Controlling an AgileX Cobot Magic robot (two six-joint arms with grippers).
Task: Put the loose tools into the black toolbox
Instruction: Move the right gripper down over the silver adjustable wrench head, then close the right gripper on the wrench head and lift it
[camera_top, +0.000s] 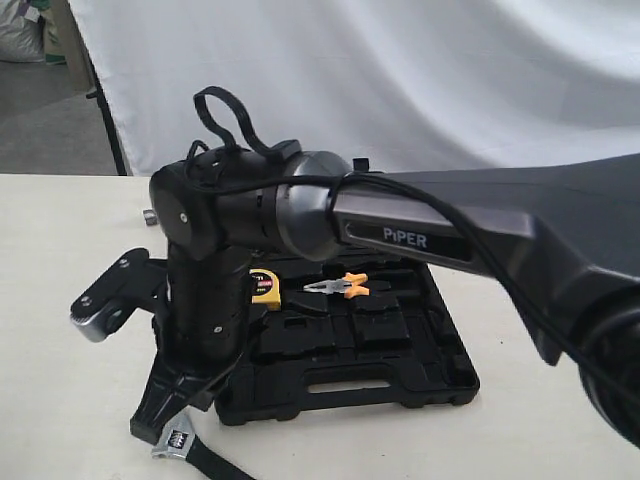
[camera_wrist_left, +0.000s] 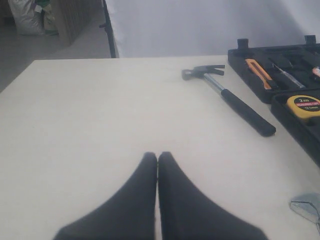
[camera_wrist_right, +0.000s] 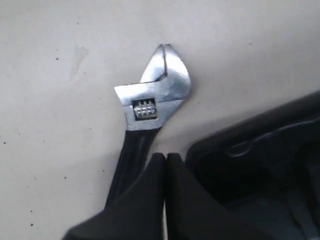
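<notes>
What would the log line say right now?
left gripper: shut, empty | right gripper: shut beside wrench | hammer, wrench: on table | toolbox: open

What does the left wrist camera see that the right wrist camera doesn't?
Only the left wrist view: the hammer lying on the table, the yellow tape measure in the toolbox, and the shut left gripper. Only the right wrist view: the shut right gripper and the black handle of the wrench beside it. Both: the toolbox, the table and the wrench's silver head.
</notes>
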